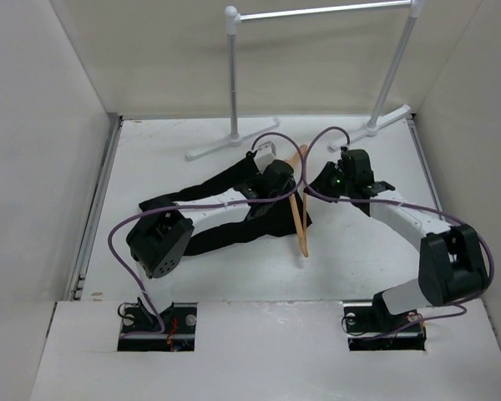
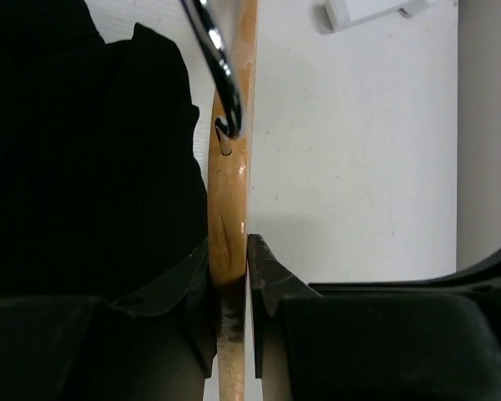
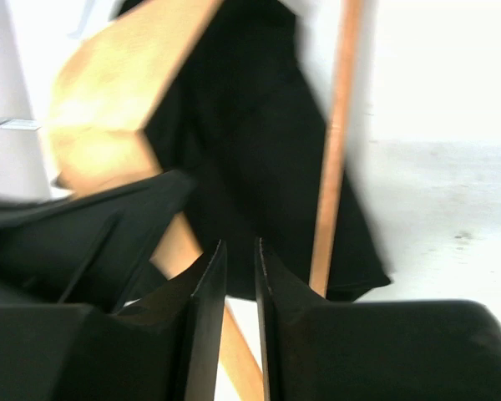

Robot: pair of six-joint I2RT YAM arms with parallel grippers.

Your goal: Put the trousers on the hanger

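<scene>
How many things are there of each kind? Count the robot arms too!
Trousers: 1
Hanger: 1
Clothes rack: 1
Robot arms: 2
Total: 5

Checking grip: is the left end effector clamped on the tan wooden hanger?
Yes, the left end effector pinches the tan wooden hanger between both fingers.
</scene>
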